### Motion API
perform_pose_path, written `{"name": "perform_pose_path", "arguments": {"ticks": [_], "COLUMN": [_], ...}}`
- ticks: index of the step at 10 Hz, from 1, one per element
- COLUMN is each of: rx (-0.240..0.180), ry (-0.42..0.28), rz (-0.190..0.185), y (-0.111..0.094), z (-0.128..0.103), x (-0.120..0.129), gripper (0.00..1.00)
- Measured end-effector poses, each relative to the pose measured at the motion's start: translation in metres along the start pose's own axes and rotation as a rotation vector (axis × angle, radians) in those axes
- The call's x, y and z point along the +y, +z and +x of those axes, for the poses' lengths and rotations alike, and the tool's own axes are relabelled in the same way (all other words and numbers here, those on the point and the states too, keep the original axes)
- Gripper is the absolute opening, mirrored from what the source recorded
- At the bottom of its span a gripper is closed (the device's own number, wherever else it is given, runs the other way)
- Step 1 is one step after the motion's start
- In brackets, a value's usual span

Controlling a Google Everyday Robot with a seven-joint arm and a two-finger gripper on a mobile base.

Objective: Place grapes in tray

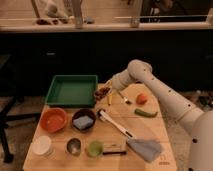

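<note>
— Where is the gripper (106, 92)?

— Over the tabletop (150, 131), toward its far edge, just off the right rim of the tray (72, 90). The white arm (165, 97) reaches to it from the right side.

— And the jaws?

— I cannot tell whether they are open or closed; the end of the arm blends into what lies under it.

— The grapes (102, 93)?

— A small dark reddish bunch right at the gripper, just beside the tray's right rim. Whether they touch the tabletop or hang above it is unclear. The tray itself sits at the far left corner.

— What else is there?

— An orange fruit (142, 98) and a green pepper (145, 113) toward the right edge. An orange bowl (53, 119) near the left edge, with a dark bowl (83, 120) beside it holding something bluish. Along the near edge stand a white container (42, 146), a metal cup (74, 146) and a green cup (94, 148). A blue cloth (145, 148) lies toward the near right corner, and a long white utensil (116, 125) lies diagonally across the middle.
</note>
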Motion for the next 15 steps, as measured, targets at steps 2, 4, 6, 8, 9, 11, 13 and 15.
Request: {"name": "perform_pose_path", "arguments": {"ticks": [2,4,6,8,9,11,13,15], "rx": [-0.021,-0.057,-0.104,-0.152,-0.171,-0.203,-0.237,-0.258], "ry": [0.015,0.014,0.008,0.005,0.006,0.003,-0.004,-0.007], "rz": [0.028,0.046,0.061,0.071,0.073,0.064,0.039,0.019], "y": [0.002,0.011,0.027,0.043,0.047,0.061,0.077,0.09], "z": [-0.001,-0.005,-0.015,-0.026,-0.029,-0.039,-0.051,-0.058], "x": [-0.01,-0.022,-0.04,-0.056,-0.061,-0.07,-0.076,-0.076], "gripper": [0.0,0.0,0.0,0.0,0.0,0.0,0.0,0.0]}}
